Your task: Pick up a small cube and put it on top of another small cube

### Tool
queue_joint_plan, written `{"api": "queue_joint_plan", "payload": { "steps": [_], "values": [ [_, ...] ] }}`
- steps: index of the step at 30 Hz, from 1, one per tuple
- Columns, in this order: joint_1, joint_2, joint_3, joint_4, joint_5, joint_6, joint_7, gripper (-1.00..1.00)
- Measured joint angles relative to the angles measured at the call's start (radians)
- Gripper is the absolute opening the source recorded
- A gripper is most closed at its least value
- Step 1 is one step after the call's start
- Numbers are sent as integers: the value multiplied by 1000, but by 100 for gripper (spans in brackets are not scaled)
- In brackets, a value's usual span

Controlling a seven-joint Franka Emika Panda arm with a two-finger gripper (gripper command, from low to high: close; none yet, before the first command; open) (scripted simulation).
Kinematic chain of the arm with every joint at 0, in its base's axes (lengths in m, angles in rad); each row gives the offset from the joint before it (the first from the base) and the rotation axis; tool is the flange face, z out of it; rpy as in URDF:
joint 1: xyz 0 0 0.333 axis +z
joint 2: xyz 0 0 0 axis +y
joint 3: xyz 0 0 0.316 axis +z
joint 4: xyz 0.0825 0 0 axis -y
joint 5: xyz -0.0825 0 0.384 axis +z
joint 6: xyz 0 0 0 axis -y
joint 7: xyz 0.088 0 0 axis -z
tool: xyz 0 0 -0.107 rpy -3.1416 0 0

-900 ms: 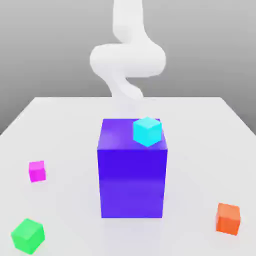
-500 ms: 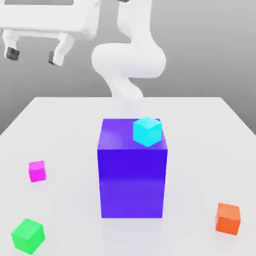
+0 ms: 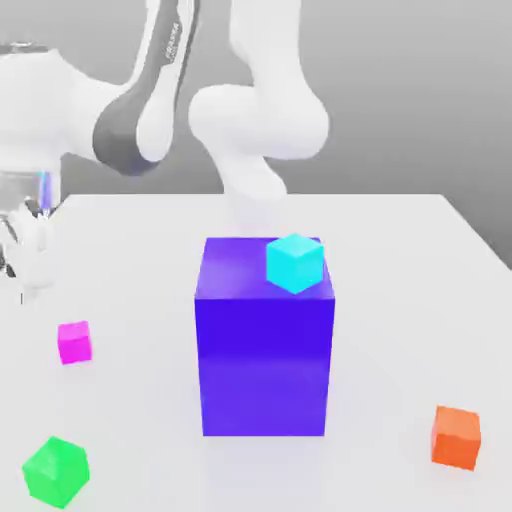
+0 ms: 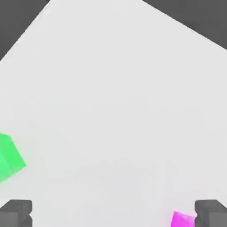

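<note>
Small magenta cube (image 3: 74,342) sits free on the table (image 3: 400,260) at the exterior view's lower left, well apart from the big blue-violet block (image 3: 265,345) at centre that carries the cyan cube (image 3: 295,263). The gripper (image 4: 113,213) hovers beside it with jaws spread wide, the magenta cube (image 4: 182,219) hugging one fingertip (image 4: 210,212) in the hand view, green cube (image 4: 9,158) off to the side. Best play, I'd say: centre the cube between the jaws, square them to its faces, then descend and close.
</note>
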Motion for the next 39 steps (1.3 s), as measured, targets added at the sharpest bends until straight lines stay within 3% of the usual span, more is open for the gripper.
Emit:
{"api": "queue_joint_plan", "payload": {
  "steps": [5,9,12,13,21,27,39],
  "values": [
    [-85,119,-42,-75,163,88,-75,0],
    [-144,256,71,-60,350,191,-200,0],
    [-243,363,186,-39,417,277,-254,0],
    [-266,389,210,-34,425,299,-261,-100],
    [-257,367,199,-39,410,282,-247,-100],
    [-204,162,93,-82,212,122,-103,-100],
    [-87,227,240,178,191,-73,-594,-100]
  ]
}}
